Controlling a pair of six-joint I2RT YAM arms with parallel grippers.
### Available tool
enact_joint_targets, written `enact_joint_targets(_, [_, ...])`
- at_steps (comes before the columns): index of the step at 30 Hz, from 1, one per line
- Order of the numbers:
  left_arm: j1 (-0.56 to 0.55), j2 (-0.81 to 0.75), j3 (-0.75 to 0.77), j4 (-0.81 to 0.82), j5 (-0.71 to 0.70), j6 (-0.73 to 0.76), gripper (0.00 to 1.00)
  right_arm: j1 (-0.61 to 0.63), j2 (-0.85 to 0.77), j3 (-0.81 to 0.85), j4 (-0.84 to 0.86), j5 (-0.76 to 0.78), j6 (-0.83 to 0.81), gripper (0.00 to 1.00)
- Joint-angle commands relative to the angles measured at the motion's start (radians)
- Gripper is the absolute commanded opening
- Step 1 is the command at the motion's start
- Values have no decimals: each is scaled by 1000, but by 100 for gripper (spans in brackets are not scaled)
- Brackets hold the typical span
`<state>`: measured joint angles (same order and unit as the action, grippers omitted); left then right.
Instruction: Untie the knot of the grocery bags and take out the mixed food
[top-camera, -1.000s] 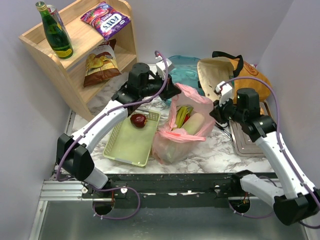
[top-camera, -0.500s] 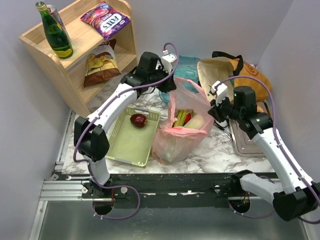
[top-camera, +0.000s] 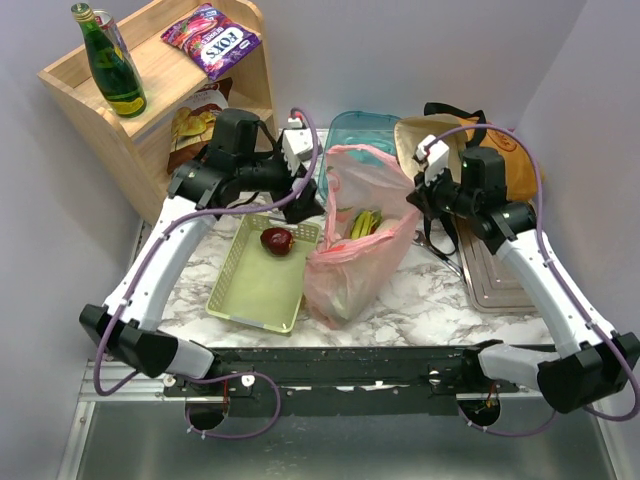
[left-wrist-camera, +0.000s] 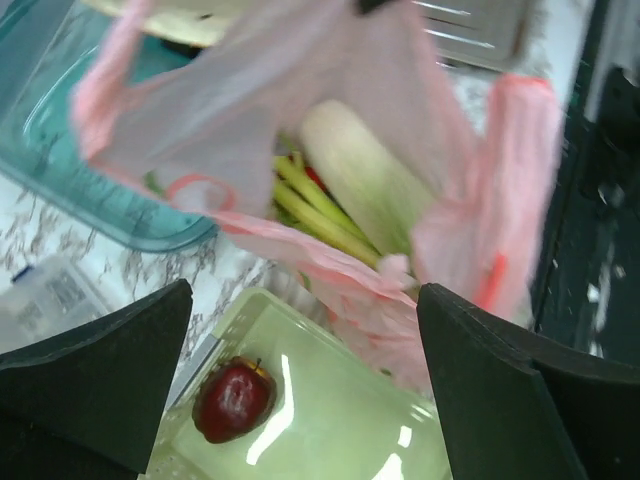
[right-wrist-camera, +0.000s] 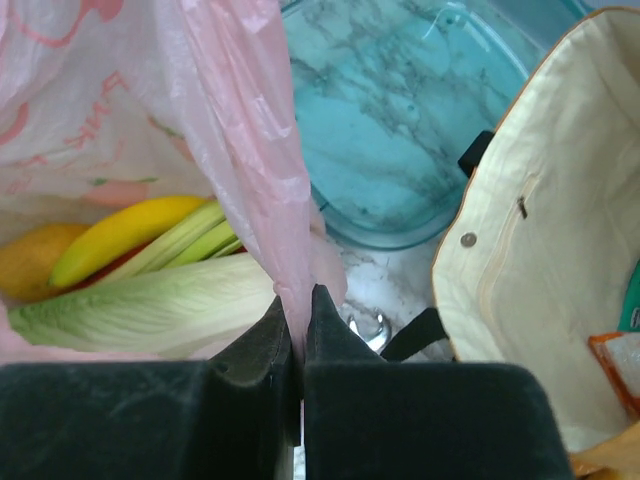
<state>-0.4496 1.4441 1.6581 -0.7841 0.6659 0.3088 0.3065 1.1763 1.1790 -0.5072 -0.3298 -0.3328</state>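
Note:
The thin pink plastic bag stands mid-table with its mouth open; no knot is in view. Inside it lie a yellow banana, pale-green leafy vegetables and a small orange. My right gripper is shut on the bag's right rim and holds that rim up. My left gripper hangs open just left of the bag with nothing between its fingers. The mustard tote lies behind at the right, with an orange snack packet inside.
A pale-green basket left of the bag holds a dark red apple-like fruit. A teal tray sits behind the bag and a metal tray at the right. The wooden shelf carries a green bottle and the FOX'S packet.
My left gripper has let go of the bag's left rim, opened wide and drawn back to the left. My right gripper has lifted the right rim, and the bag stands taller.

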Motion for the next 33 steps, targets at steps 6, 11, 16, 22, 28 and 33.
enact_joint_targets(6, [-133, 120, 164, -325, 214, 247, 98, -4, 95, 87, 118, -31, 25, 5])
enact_joint_targets(11, [-264, 128, 93, -190, 96, 147, 99, -4, 85, 112, 97, -54, 56, 10])
enact_joint_targets(16, [-319, 159, 125, -231, 68, 135, 36, -4, 43, 159, 28, -75, 85, 51])
enact_joint_targets(22, [-311, 6, 69, -143, 193, 142, 0, -4, -46, 186, -83, -211, 120, 85])
enact_joint_targets(28, [-267, -151, -102, 101, 213, 96, 0, -3, -113, 190, -265, -436, 17, 88])
enact_joint_targets(33, [-222, -269, -245, 366, 236, 59, 0, 1, -127, 114, -272, -537, -19, 91])
